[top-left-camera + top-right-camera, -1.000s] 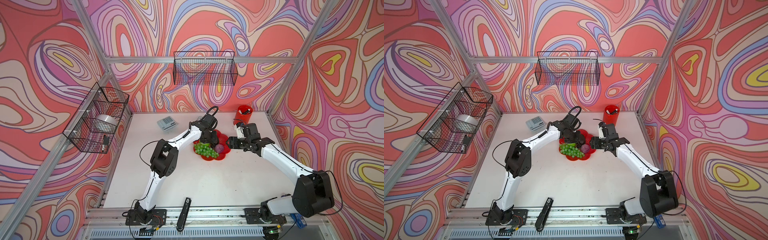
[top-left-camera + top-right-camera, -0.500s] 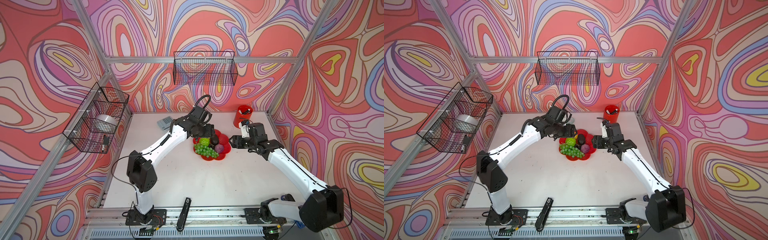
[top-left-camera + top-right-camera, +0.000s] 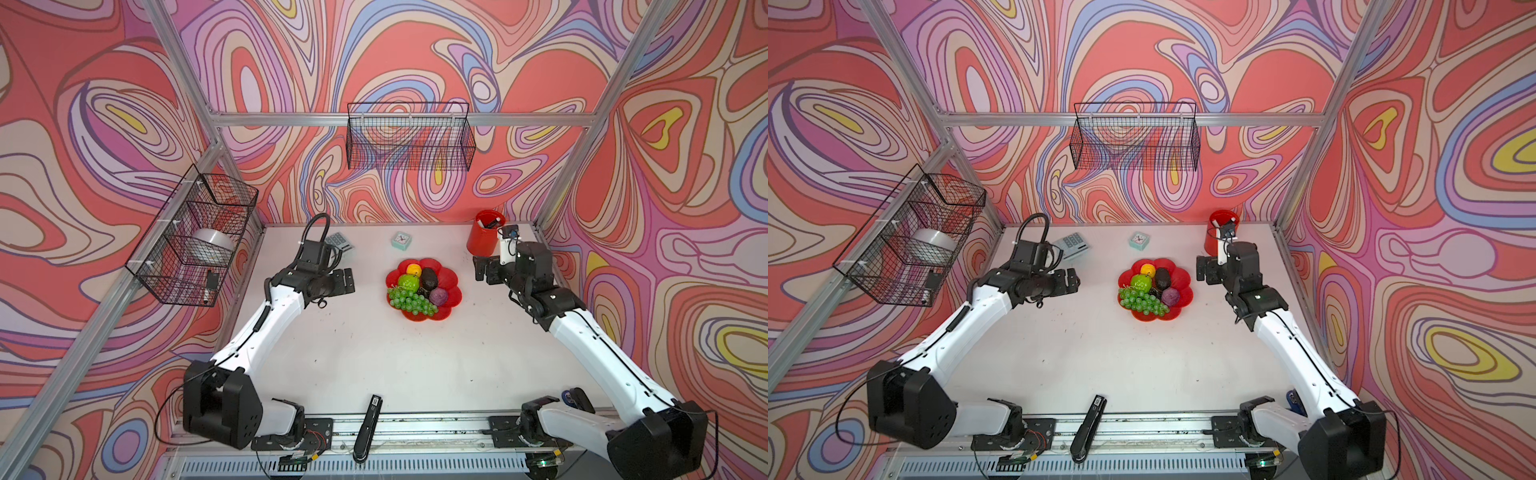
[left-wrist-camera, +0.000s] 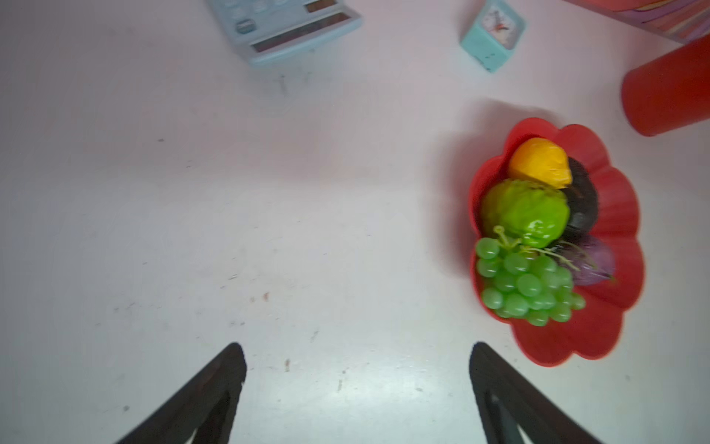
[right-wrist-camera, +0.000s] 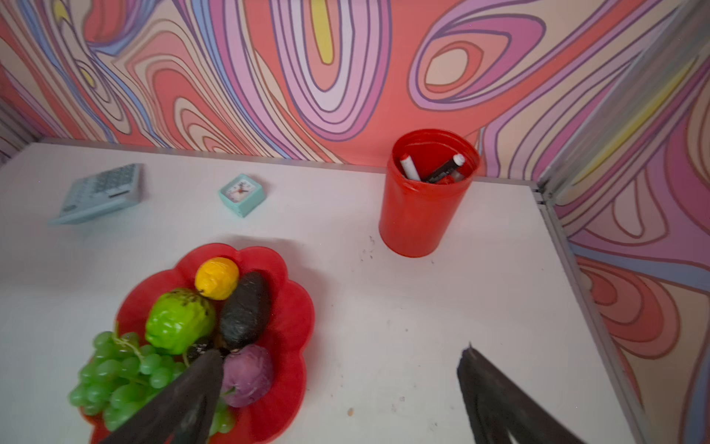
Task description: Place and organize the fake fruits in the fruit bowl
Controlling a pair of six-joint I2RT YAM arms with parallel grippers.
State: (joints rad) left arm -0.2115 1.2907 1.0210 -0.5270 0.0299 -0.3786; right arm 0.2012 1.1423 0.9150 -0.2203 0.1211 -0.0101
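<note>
The right gripper (image 3: 484, 270), jaws wide and empty, is nearer to the fruit bowl (image 3: 455, 291), just on its right; the left gripper (image 3: 347, 281), also wide and empty, is farther on its left. All fake fruits (image 3: 408, 282) lie inside.

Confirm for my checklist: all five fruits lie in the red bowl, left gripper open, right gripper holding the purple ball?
No: in a top view the right gripper is open and empty, clear of the red bowl; the purple ball lies in it.
</note>
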